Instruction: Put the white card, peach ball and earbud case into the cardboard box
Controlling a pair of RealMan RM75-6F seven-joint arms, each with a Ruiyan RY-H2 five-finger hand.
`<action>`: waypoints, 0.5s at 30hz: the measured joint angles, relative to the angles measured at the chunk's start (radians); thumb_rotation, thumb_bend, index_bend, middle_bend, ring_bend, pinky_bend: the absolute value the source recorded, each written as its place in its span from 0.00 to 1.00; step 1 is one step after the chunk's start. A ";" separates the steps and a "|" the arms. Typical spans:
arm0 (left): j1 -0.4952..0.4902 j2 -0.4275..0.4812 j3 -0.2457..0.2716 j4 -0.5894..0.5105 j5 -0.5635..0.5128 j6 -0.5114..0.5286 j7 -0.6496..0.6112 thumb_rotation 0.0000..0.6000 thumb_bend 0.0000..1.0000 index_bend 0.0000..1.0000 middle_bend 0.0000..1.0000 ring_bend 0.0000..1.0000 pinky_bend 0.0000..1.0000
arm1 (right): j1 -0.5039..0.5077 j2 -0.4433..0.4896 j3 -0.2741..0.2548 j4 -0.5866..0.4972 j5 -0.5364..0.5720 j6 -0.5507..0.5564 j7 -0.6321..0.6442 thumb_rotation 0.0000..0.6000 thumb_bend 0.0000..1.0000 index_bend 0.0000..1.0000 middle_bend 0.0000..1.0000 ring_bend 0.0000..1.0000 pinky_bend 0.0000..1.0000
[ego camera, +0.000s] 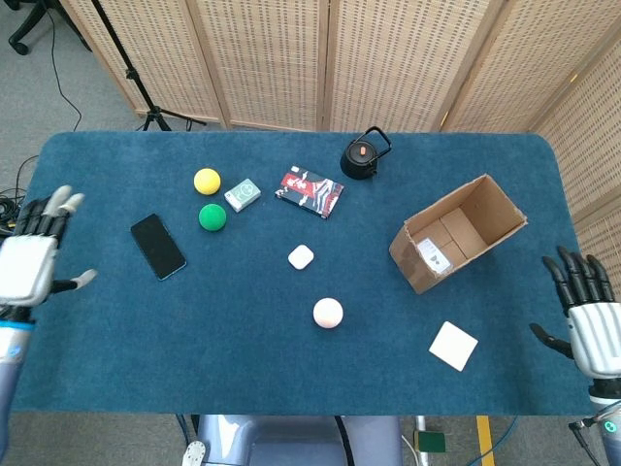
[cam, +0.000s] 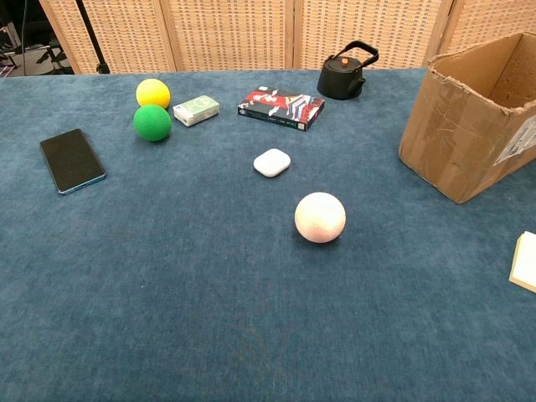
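Observation:
The peach ball (ego camera: 328, 313) (cam: 320, 217) lies near the middle of the blue table. Just behind it to the left sits the white earbud case (ego camera: 301, 256) (cam: 272, 162). The white card (ego camera: 453, 346) (cam: 524, 261) lies flat at the front right. Behind the card, the cardboard box (ego camera: 456, 234) (cam: 469, 117) stands upright with its mouth open. My left hand (ego camera: 34, 257) hovers at the table's left edge, fingers spread and holding nothing. At the right edge my right hand (ego camera: 587, 320) is likewise spread and bare. Neither hand shows in the chest view.
A black phone (ego camera: 158, 245) (cam: 72, 159), a green ball (ego camera: 212, 216) (cam: 152, 122), a yellow ball (ego camera: 207, 181) (cam: 152, 92) and a small green-white pack (ego camera: 243, 194) (cam: 196, 110) lie at the back left. A red book (ego camera: 310, 191) (cam: 281, 108) and a black kettle (ego camera: 362, 156) (cam: 345, 74) stand behind the case.

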 measured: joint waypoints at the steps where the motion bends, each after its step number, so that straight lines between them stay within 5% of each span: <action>1: 0.027 0.013 0.003 -0.011 -0.014 0.018 -0.015 1.00 0.00 0.00 0.00 0.00 0.00 | 0.005 0.006 -0.007 -0.009 -0.015 -0.007 -0.015 1.00 0.00 0.00 0.00 0.00 0.00; 8: 0.138 0.053 0.015 -0.069 -0.011 0.118 -0.059 1.00 0.00 0.00 0.00 0.00 0.00 | 0.075 0.052 -0.035 -0.115 -0.152 -0.081 -0.157 1.00 0.00 0.00 0.00 0.00 0.00; 15: 0.168 0.095 0.013 -0.099 0.030 0.108 -0.099 1.00 0.00 0.00 0.00 0.00 0.00 | 0.221 0.076 -0.029 -0.261 -0.206 -0.312 -0.265 1.00 0.00 0.00 0.00 0.00 0.00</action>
